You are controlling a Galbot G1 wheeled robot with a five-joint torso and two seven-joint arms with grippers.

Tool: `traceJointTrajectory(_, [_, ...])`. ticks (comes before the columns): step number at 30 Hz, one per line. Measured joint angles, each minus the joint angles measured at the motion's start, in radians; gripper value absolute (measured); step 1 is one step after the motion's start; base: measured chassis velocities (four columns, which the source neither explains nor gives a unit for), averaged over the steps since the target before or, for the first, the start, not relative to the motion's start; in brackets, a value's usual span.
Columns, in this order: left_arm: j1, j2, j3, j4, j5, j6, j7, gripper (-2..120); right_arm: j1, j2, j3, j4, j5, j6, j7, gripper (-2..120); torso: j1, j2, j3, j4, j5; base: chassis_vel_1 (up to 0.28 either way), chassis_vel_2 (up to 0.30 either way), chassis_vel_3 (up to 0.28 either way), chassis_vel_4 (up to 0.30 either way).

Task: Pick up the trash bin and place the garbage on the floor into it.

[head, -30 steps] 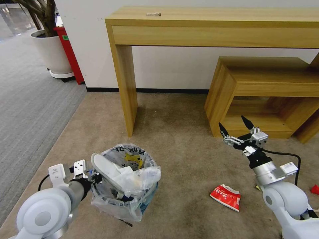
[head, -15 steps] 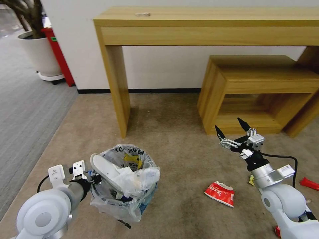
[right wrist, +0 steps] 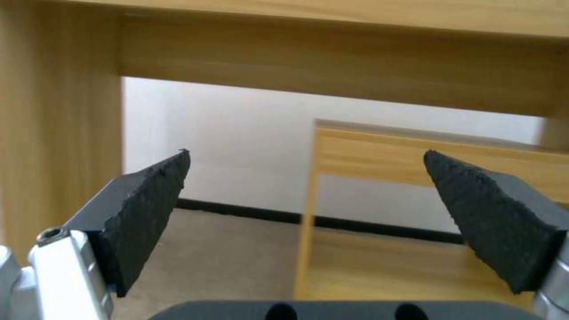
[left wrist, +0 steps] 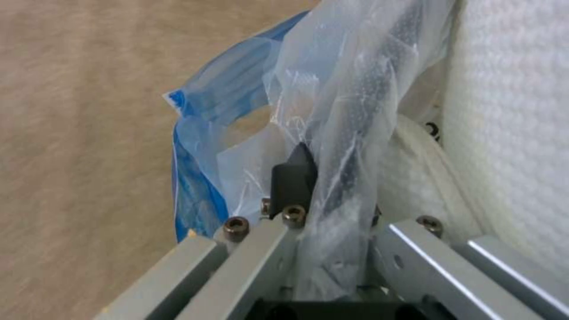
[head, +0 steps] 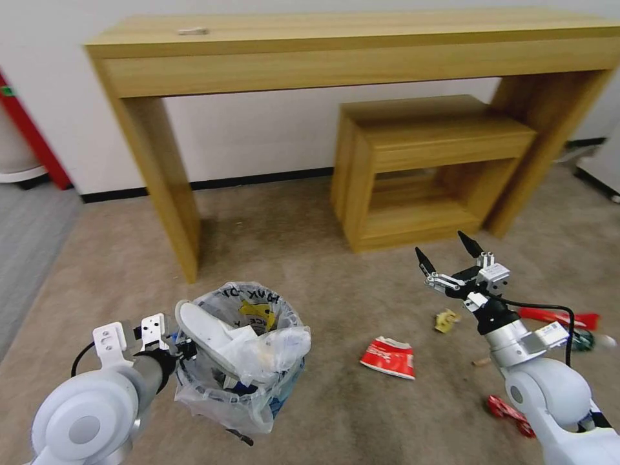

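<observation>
The left pincer (head: 183, 345) is clamped on the bag-lined rim of the trash bin (head: 242, 358), while the right pincer (head: 444, 255) hangs empty and wide open above the floor (head: 310, 258), where a red-white packet (head: 389, 356), probably light and crushable, could be pinched at an edge.

Beige-brown carpet (head: 310, 232) underfoot, grey carpet (head: 26, 226) at the left edge. White wall (head: 258, 123) behind, black skirting along its foot. Long wooden console table (head: 336, 45) against it, lower wooden shelf unit (head: 426, 161) tucked beneath.
</observation>
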Motion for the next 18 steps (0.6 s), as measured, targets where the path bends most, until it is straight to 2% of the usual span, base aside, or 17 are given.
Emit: traceJointTrajectory(18, [-0.010, 0.007, 0.000, 0.016, -0.004, 0.000, 0.011, 0, 0.027, 0.004, -0.025, -0.034, -0.002, 0.009, -0.005, 100, 0.000, 0.000, 0.000, 0.0001, 0.0002, -0.131, -0.126, -0.132, -0.123])
